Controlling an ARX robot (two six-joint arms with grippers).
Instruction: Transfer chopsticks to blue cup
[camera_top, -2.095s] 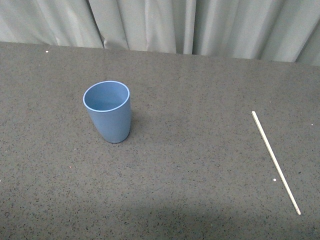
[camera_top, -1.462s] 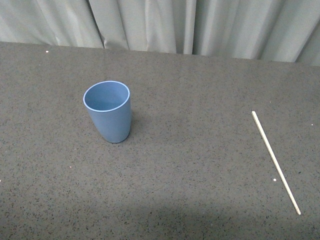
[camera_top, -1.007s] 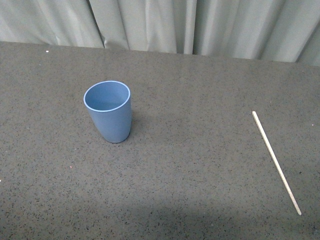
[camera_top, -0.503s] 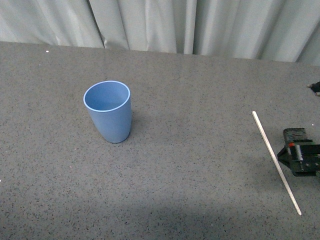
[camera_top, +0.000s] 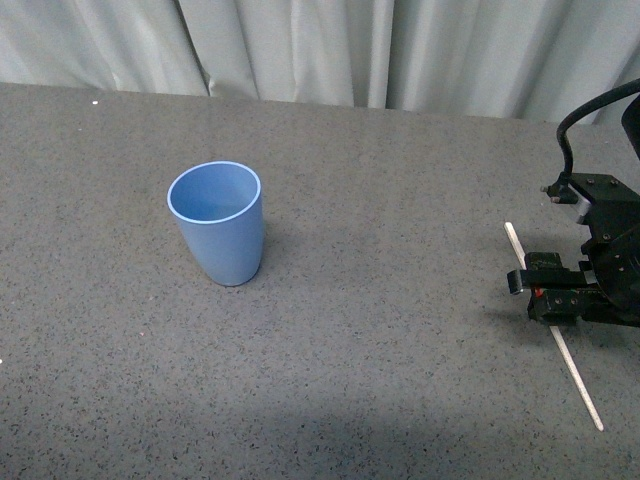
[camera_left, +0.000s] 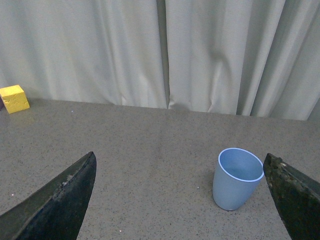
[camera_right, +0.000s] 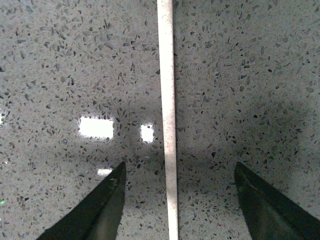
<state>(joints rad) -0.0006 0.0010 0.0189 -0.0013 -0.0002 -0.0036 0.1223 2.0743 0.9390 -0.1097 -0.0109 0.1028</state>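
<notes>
Tabletop (camera_top: 400, 200): right fingers (camera_right: 95, 215) wide astride chopsticks (camera_right: 167, 100)

The right gripper (camera_top: 545, 285) is black and boxy, with a curved black cable (camera_top: 565, 148).

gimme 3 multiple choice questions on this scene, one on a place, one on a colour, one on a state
1. In the front view, where is the chopstick relative to the blue cup?
A) inside it
B) flat on the table, to its right
C) leaning on its rim

2. What colour is the block by the curtain in the left wrist view?
A) red
B) green
C) yellow

3. How is the right gripper?
A) open, straddling the chopstick
B) shut on the chopstick
C) shut on the cup

Answers:
1 B, it lies on the table, apart from the cup.
2 C, it is plainly yellow.
3 A, the right wrist view shows its fingers spread, the stick between them.
</notes>
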